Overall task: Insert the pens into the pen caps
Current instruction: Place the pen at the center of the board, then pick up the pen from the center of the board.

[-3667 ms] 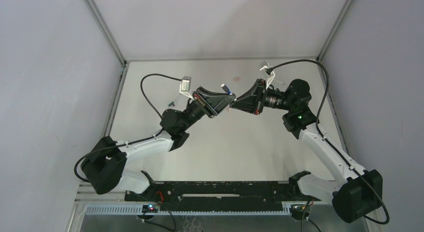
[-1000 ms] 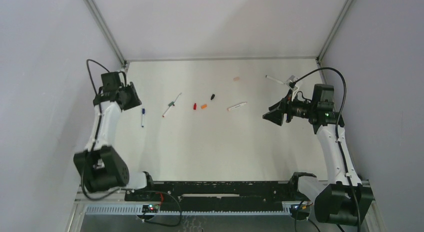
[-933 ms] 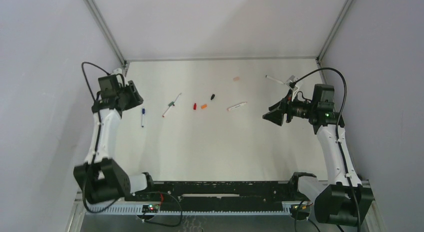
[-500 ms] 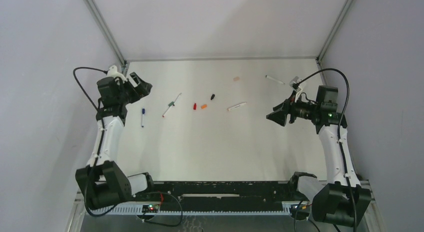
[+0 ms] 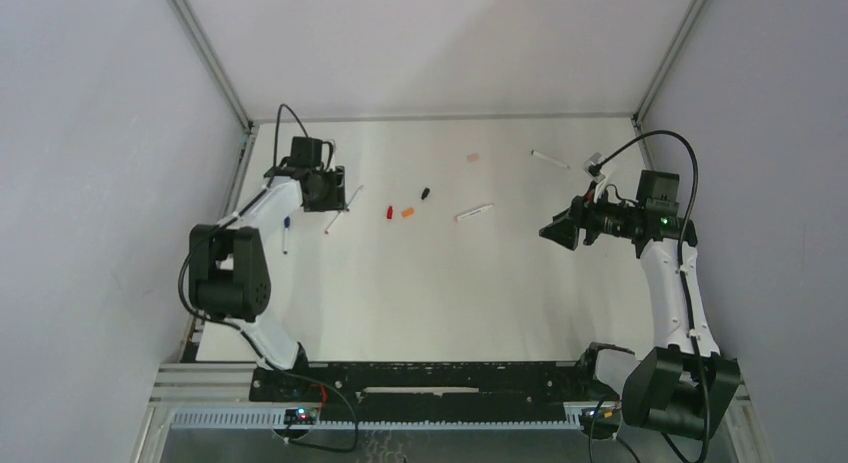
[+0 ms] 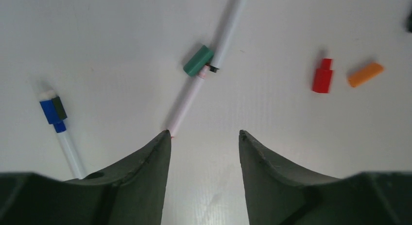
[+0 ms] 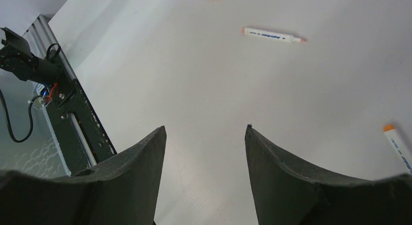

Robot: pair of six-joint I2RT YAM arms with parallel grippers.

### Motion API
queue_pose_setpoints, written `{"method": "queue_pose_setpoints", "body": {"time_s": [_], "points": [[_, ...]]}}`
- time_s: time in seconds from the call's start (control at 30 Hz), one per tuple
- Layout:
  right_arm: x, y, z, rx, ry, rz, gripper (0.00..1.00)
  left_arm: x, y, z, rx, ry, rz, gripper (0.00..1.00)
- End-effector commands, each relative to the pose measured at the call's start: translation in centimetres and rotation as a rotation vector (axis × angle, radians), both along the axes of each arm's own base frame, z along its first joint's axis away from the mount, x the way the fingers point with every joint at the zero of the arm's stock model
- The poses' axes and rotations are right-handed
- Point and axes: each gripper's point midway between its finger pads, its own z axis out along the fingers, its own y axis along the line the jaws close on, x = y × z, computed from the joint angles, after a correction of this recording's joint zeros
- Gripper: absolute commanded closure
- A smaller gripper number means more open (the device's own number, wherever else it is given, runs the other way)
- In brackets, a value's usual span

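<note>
My left gripper (image 6: 204,133) (image 5: 330,195) hangs open over the table, nothing between its fingers. Just ahead of its left fingertip lies a red-tipped pen (image 6: 187,99), end to end with a second white pen (image 6: 229,28); a green cap (image 6: 198,60) rests where they meet. A blue-capped pen (image 6: 58,123) (image 5: 285,233) lies to the left. The red cap (image 6: 322,76) (image 5: 389,212), orange cap (image 6: 365,74) (image 5: 408,212) and black cap (image 5: 425,194) lie loose to the right. My right gripper (image 7: 205,128) (image 5: 555,230) is open and empty, raised above the table, with a white pen (image 7: 273,35) (image 5: 473,212) beyond it.
A pinkish cap (image 5: 472,157) and another pen (image 5: 548,159) lie near the back of the table. An orange-tipped pen (image 7: 398,145) shows at the right edge of the right wrist view. The black rail (image 5: 440,378) with the arm bases runs along the near edge.
My left arm has come down and left from the middle of the table to the green-capped pens, its jaws partway open and closing. The right gripper has moved well to the right and down.
</note>
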Motion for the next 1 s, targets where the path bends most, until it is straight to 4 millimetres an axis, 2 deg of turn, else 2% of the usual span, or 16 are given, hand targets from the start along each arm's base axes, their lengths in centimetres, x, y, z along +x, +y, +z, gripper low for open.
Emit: {"method": "queue_pose_setpoints", "body": {"time_s": [0.0,0.13,0.3,0.43,0.57,0.7,0.8,0.97], "points": [[0.7,-0.1,1.3,0.007,-0.030,0.000,0.32,0.8,1.6,-0.7,0.140,0.090,-0.026,0.45],[0.5,0.4,1.6,0.040,-0.014,0.014,0.34,1.7,1.3,-1.7,0.158,0.128,-0.043,0.49],[0.2,1.5,1.6,0.047,-0.038,0.061,0.36,2.5,0.9,-2.9,0.159,0.186,-0.070,0.59],[-0.1,1.5,2.0,0.040,-0.074,0.048,0.35,2.3,1.0,-4.0,0.172,0.226,-0.090,0.62],[-1.1,1.9,1.6,0.037,-0.055,0.064,0.35,1.9,1.4,-5.4,0.197,0.274,-0.111,0.62],[-1.4,2.1,1.5,0.054,-0.046,0.066,0.35,1.9,1.4,-5.6,0.203,0.279,-0.129,0.64],[-1.4,2.2,1.5,0.065,-0.046,0.066,0.35,1.9,1.4,-5.6,0.204,0.287,-0.134,0.70],[-1.1,2.4,1.8,0.080,-0.049,0.069,0.35,1.9,1.2,-5.7,0.195,0.298,-0.129,0.74]]}}
